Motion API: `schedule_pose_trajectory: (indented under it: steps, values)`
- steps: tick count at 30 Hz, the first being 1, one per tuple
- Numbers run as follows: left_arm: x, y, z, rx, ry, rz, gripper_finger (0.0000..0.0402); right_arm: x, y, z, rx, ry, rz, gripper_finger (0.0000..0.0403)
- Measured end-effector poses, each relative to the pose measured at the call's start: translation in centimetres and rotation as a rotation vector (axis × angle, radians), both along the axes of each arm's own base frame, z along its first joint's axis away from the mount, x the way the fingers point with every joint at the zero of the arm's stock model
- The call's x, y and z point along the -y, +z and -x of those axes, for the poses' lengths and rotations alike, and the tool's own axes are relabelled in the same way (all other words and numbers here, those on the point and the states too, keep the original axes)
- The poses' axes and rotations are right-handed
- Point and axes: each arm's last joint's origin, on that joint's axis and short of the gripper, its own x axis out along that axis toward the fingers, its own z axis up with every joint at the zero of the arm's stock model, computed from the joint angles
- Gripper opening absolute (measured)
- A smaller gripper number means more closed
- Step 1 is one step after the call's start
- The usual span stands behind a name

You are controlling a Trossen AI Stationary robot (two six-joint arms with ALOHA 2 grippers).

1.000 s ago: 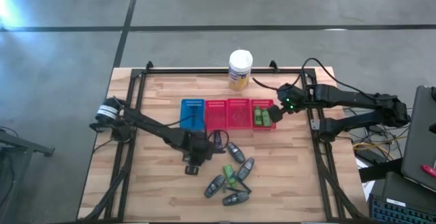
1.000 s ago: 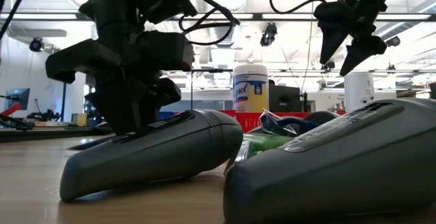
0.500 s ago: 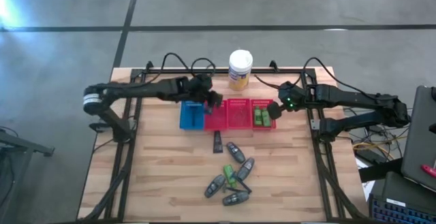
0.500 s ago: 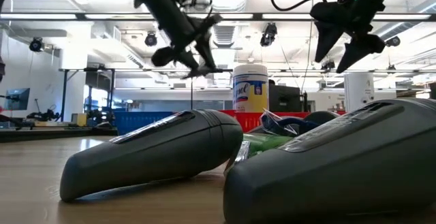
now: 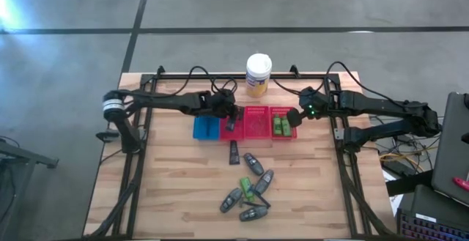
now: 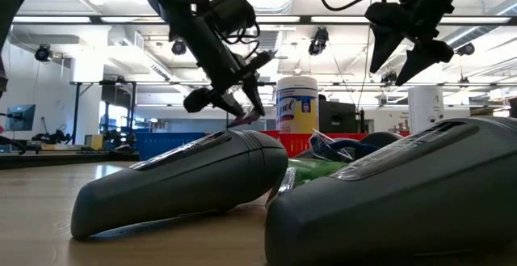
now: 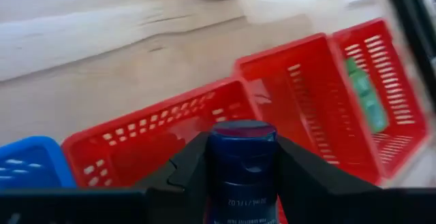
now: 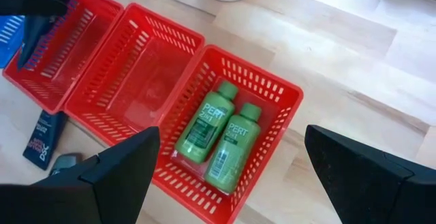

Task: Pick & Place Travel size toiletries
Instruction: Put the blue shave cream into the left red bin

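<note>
Over the row of small baskets at the far middle of the table, the left gripper [image 5: 230, 115] hangs above the leftmost red basket [image 5: 232, 123], its jaws opening to let go of a dark blue tube [image 7: 241, 163] that stands cap-forward between the fingers in the left wrist view; the tube is clear of the basket floor, so I judge this the moment just before the drop. The right gripper [image 5: 294, 118] waits at the opposite end of the row, jaws spread wide and holding nothing, directly above the rightmost red basket [image 8: 272, 91], where two green bottles [image 8: 220, 137] already lie side by side. That pair is the only sorting plainly finished: the middle red basket [image 8: 146, 40] looks bare in the right wrist view, and what the blue basket [image 5: 207, 124] holds cannot be made out from above. Most of the work is left, as far as I can judge. A dark tube [image 5: 234, 151] lies alone on the wood just in front of the baskets, and nearer the table's front edge a loose cluster of grey oval tubes [image 5: 254, 164] and at least one more green bottle [image 5: 248, 192] sits in a heap (some overlapping, so an exact count is not possible). The white-lidded yellow canister [image 5: 258, 74] stands behind the baskets, apart from all this.
</note>
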Motion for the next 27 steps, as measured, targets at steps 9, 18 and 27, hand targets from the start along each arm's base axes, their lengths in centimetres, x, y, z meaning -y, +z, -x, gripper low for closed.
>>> schedule_pose_trajectory:
  steps: [9,18,27]
  values:
    - [-0.3,0.2,0.2,-0.026,0.036,-0.074,0.0195,0.0,0.0,0.0,-0.001,-0.001,0.001,0.0363]
    - [3.5,2.1,0.2,-0.001,-0.908,-0.334,0.0209,0.0,-0.3,0.1,-0.027,0.029,0.013,0.0364]
    - [10.6,0.0,0.2,-0.185,-1.768,-0.99,0.0208,-0.4,-0.6,0.0,-0.018,0.119,-0.078,0.0364]
